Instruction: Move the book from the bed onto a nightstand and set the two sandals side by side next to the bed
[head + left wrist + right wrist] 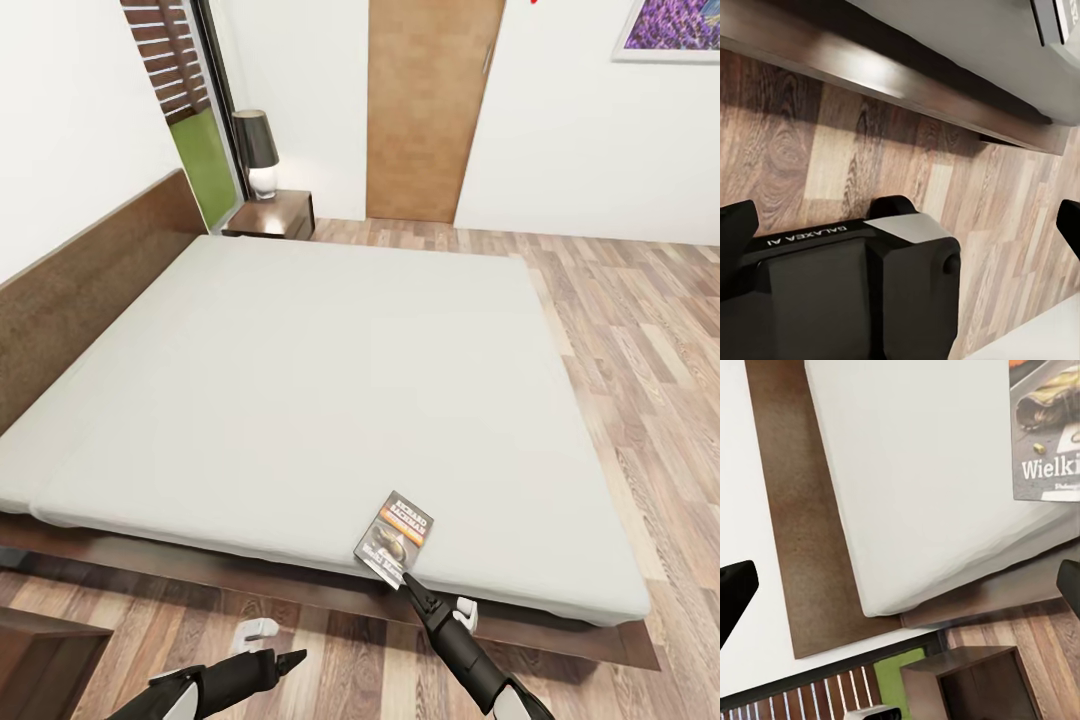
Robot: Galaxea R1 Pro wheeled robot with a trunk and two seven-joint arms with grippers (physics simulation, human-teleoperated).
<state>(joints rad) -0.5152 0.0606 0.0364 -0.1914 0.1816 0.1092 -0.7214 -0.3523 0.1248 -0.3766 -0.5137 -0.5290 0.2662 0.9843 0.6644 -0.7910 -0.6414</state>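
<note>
The book lies flat on the bed, close to the near edge of the pale mattress and toward its foot-end corner, cover up, with white lettering and an orange strip showing. In the right wrist view the book shows part of its cover with the word "Wielki", resting just inside the mattress edge, above the dark frame. The right gripper reaches up from the floor side, its tip at the book's near edge; whether it touches the book cannot be told. In the right wrist view its black fingertips sit far apart at the two sides of the picture, so the fingers are spread and hold nothing. The left gripper hangs low over the plank floor in front of the bed frame, well apart from the book; in the left wrist view its fingertips likewise stand wide apart with only floor and the frame's edge between them. The headboard runs along the bed's left side in the head view. Beyond the bed's far corner stands a nightstand with a dark-shaded lamp on top, beside a window with slats. A tan door is set in the white back wall, and a framed picture hangs to its right. A second dark cabinet top shows near the left arm.
</note>
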